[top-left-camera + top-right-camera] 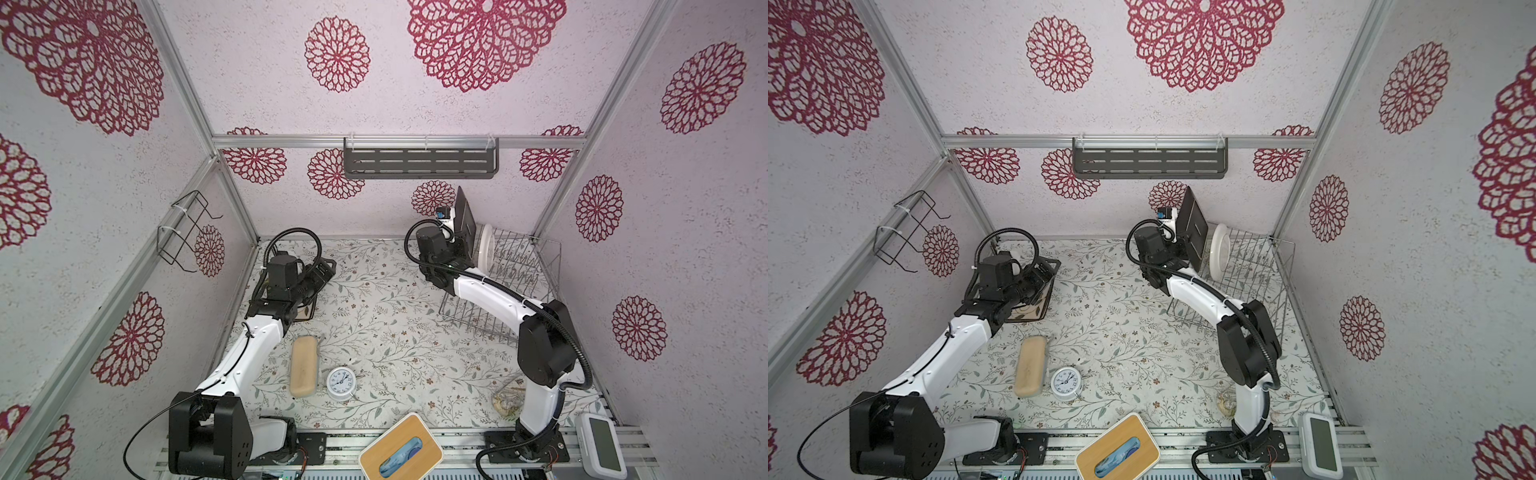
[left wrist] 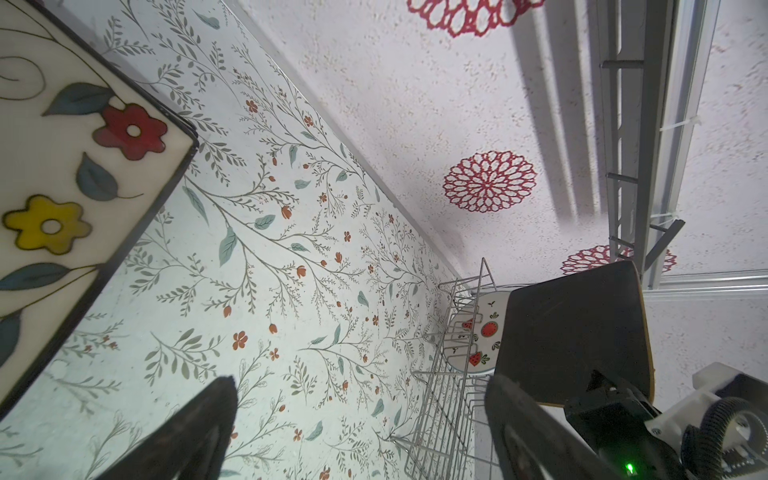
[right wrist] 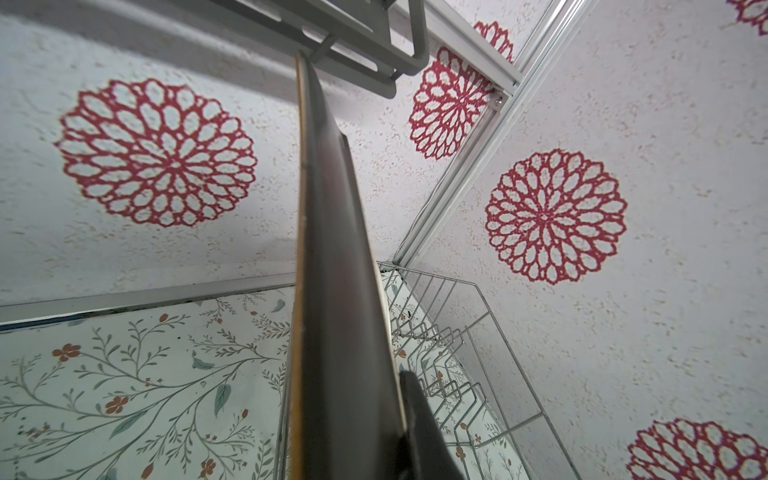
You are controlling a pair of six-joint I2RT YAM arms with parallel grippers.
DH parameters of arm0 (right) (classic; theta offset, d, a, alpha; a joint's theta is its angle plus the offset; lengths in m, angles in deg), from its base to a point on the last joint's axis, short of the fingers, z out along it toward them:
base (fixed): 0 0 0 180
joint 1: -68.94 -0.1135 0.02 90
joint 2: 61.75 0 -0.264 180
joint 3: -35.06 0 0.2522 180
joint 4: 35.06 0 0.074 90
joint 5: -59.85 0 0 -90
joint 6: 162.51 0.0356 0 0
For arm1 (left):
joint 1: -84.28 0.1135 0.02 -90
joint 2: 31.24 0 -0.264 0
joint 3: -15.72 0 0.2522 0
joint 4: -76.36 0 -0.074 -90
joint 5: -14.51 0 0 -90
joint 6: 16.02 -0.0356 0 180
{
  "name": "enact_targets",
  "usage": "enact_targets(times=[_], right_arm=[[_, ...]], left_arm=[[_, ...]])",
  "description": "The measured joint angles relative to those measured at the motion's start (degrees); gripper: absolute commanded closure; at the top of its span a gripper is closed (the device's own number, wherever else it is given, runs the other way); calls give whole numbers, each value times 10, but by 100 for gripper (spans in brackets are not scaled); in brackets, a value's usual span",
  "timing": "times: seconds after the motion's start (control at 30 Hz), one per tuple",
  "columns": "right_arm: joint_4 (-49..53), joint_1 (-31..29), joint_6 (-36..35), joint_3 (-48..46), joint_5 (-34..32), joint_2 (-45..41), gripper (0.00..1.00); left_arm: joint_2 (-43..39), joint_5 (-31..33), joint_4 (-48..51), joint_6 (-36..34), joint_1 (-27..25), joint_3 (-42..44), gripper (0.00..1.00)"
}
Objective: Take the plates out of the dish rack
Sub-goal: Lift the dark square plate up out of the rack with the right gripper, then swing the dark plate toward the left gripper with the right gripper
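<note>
My right gripper [image 1: 456, 237] is shut on a dark brown-black square plate [image 1: 465, 218], holding it upright and raised at the left end of the dish rack [image 1: 521, 286]. In the right wrist view this plate [image 3: 332, 291] shows edge-on, with one finger [image 3: 419, 419] pressed against it. A round white fruit-patterned plate [image 2: 478, 336] stands upright in the silver wire rack [image 2: 444, 415], just to the right of the dark plate [image 2: 573, 332]. My left gripper [image 2: 361, 399] is open and holds nothing. It hovers at the far left by a white squarish flowered plate [image 2: 62, 166] that lies flat on the table.
A tan oblong block [image 1: 304, 365] and a small alarm clock [image 1: 340, 383] sit front left. A wood-lidded tissue box [image 1: 401, 449] and a white digital clock [image 1: 600, 444] lie at the front edge. A grey slotted shelf [image 1: 420, 162] hangs on the back wall and a black wire basket [image 1: 187, 232] on the left wall.
</note>
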Motion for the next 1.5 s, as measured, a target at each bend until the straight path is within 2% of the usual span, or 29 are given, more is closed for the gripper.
enact_targets(times=[0.4,0.6,0.93,1.27,1.5], right_arm=[[10,-59,28,-47,8,-82,100],[62,-89,101,-62,62,-132,100],[63,-114,195,-169,186,-211,100],[53,-113,281,-228,314,-245,100],[6,-94,381,-266,427,-265,100]], left_arm=[[-50,5,5,2,-1,13,3],[-83,9,8,7,-3,37,3],[-82,-2,-4,15,-4,64,3],[-103,-21,-32,40,-4,103,3],[-119,-36,-35,53,-3,122,3]])
